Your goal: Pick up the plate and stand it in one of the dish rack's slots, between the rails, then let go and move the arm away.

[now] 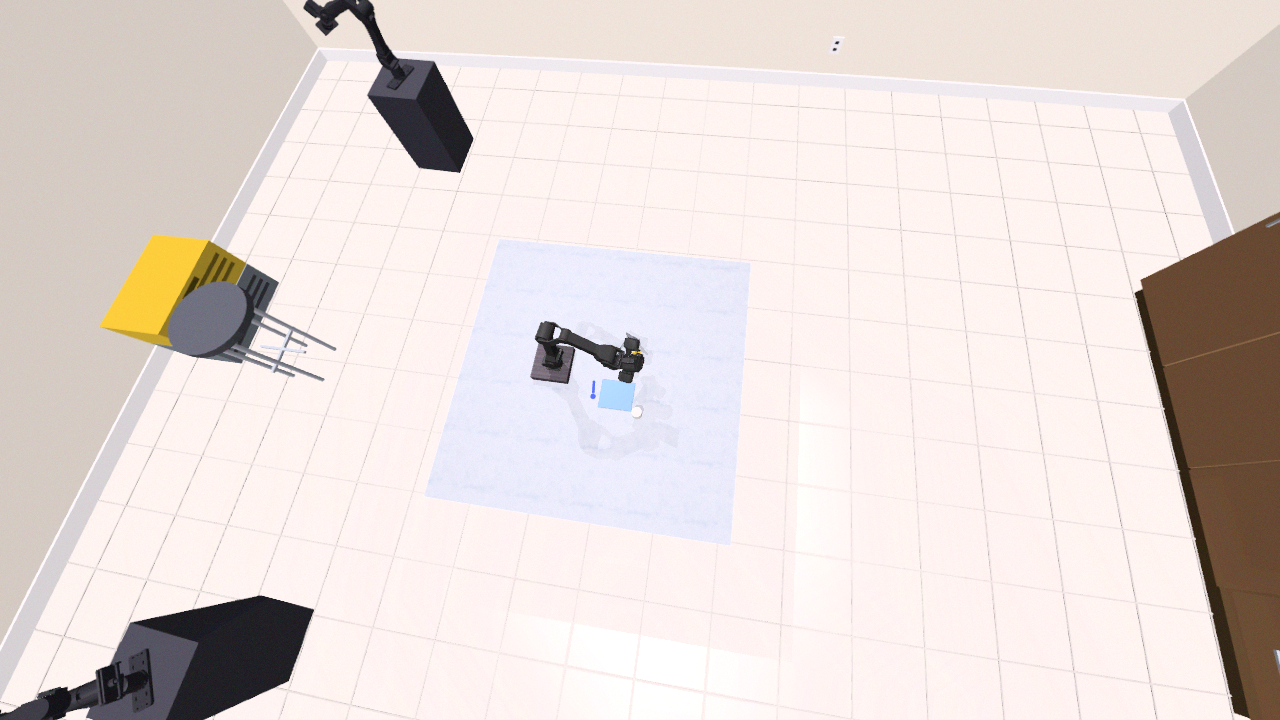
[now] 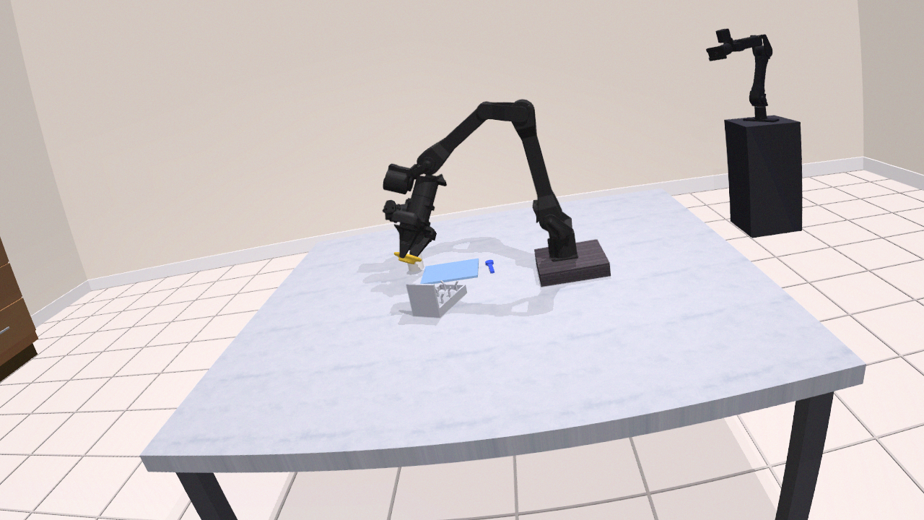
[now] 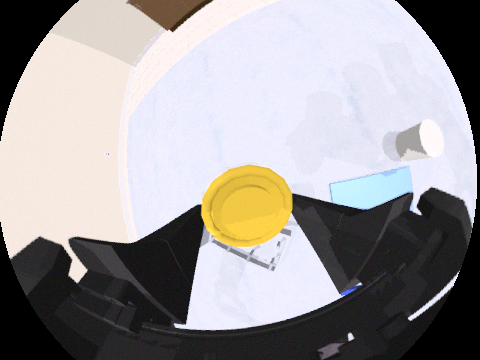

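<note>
Plate (image 1: 636, 352) (image 2: 408, 258) (image 3: 247, 205) in hand, with the gripper (image 1: 637, 351) (image 2: 411, 256) (image 3: 247, 204) spread fairly wide and pinching opposite sides of its yellow rim. It is off the worktop (image 1: 537, 447) (image 2: 452, 388) (image 3: 225, 100), slightly tilted, not in a slot. I judge the step to be carrying and turning; next calls for bringing the plate on edge, lining it up with a slot in the grey dish rack (image 1: 635, 337) (image 2: 423, 300) (image 3: 260, 263), then lowering between rails. Too flat an approach could catch them.

From overhead, the rack lies at one o'clock from the light-blue board (image 1: 617, 394) (image 2: 452, 271) (image 3: 370, 187), the whitish cup (image 1: 637, 411) (image 2: 413, 267) (image 3: 431, 138) just beside it towards five. The worktop is pale, faintly streaked; around it runs a light tiled floor (image 1: 895, 582) (image 2: 97, 362), with a round stool (image 1: 210, 317) at nine and brown cabinets (image 1: 1230, 402) at three.
</note>
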`<state>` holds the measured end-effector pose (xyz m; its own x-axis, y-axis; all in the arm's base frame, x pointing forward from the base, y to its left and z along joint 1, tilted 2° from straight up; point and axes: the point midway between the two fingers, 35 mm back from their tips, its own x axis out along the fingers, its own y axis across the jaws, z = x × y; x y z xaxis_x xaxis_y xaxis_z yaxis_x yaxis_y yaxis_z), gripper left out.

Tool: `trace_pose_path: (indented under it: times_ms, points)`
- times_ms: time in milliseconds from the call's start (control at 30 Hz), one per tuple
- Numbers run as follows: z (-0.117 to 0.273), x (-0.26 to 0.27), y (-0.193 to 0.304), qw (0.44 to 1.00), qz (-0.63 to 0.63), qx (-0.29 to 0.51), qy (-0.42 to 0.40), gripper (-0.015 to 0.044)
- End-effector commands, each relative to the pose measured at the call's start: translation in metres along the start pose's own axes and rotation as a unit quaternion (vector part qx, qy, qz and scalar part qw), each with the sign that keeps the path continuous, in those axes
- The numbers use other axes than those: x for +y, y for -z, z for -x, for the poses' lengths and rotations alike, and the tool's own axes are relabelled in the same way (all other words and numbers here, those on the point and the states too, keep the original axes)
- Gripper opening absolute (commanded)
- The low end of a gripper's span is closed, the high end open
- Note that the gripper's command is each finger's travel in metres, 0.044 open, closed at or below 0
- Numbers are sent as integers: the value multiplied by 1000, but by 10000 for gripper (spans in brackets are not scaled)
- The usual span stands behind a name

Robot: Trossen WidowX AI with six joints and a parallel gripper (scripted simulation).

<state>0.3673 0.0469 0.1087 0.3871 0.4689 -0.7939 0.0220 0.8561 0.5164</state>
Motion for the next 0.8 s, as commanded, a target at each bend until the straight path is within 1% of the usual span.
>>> trace_pose_path:
  times_ms: [0,367,767]
  points:
    - [-12,-5,1,999,16,-10,-27,0]
    - [-30,-15,-5,988,88,-72,-107,0]
    - [-35,-20,1,952,188,-144,-193,0]
